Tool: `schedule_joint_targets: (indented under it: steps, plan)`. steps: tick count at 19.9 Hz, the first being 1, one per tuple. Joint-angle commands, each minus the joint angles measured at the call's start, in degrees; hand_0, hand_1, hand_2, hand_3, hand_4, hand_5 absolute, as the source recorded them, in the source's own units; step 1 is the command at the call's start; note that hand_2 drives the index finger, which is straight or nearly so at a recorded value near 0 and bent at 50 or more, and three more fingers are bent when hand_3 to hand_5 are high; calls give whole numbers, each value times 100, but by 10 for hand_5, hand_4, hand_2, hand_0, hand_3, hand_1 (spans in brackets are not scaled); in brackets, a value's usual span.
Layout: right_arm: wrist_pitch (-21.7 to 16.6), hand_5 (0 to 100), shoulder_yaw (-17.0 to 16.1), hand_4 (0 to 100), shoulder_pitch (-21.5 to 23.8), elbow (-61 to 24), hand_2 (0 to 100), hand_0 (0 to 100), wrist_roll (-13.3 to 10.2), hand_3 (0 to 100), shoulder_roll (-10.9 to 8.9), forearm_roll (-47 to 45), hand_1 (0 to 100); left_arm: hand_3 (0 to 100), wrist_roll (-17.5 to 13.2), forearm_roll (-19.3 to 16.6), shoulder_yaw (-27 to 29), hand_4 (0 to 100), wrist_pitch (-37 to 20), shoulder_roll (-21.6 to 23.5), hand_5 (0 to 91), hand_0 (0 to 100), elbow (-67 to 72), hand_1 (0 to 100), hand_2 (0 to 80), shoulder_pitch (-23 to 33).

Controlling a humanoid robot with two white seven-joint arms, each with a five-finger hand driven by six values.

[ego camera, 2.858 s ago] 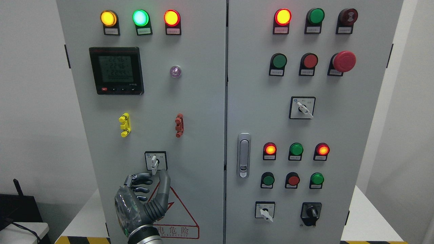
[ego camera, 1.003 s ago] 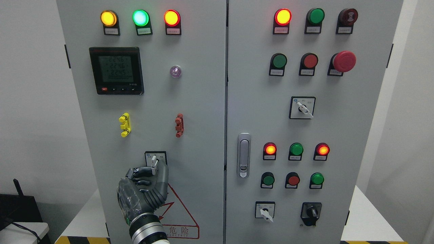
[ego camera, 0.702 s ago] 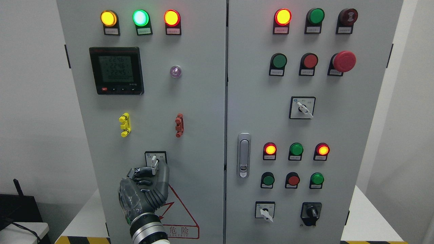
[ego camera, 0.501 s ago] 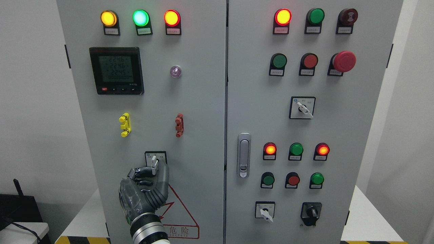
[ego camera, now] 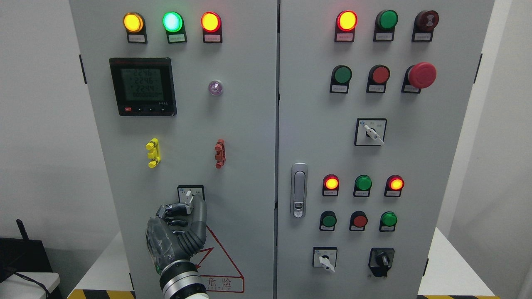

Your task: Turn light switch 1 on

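A small rotary switch [ego camera: 190, 196] with a white lever sits in a black-framed square low on the left door of the grey cabinet [ego camera: 245, 124]. Its lever points down and very slightly left. My left hand [ego camera: 188, 209] comes up from the bottom edge just below it. The thumb [ego camera: 201, 211] stands to the right of the lever's lower end, and the curled fingers [ego camera: 170, 211] press in from the left, so the hand is shut on the lever. The lower part of the switch plate is hidden behind the hand. The right hand is out of view.
Above the switch are a yellow clip [ego camera: 152, 153], a red clip [ego camera: 220, 153], a digital meter [ego camera: 143, 86] and lit lamps. The right door carries a latch handle [ego camera: 299, 189], push buttons, a red mushroom stop button [ego camera: 421, 75] and other rotary switches [ego camera: 370, 132]. A red warning triangle [ego camera: 218, 265] lies beside the wrist.
Since 2.9 s ago the left hand has risen and closed its fingers and thumb around the lever's lower end. Over the last second it has barely moved; the lever keeps the same angle.
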Motion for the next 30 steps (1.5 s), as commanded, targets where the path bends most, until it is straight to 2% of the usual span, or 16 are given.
schedule_joint_targets:
  steps: [1,24,30]
  plan:
    - [-1,0,0,0,0,-4,0,120,-1,0,0,-97,389,652,5,3,-1,727,15,0,679,251,-15,507,552,-2]
    - [-1,0,0,0,0,4,0,120,8,0,0,-105,389,661,-22,21,-36,736,-29,0,683,330,-14,444,574,-2]
    - [-1,0,0,0,0,-4,0,120,-1,0,0,-105,389,667,-22,73,-36,738,-38,0,682,429,-14,397,581,-2]
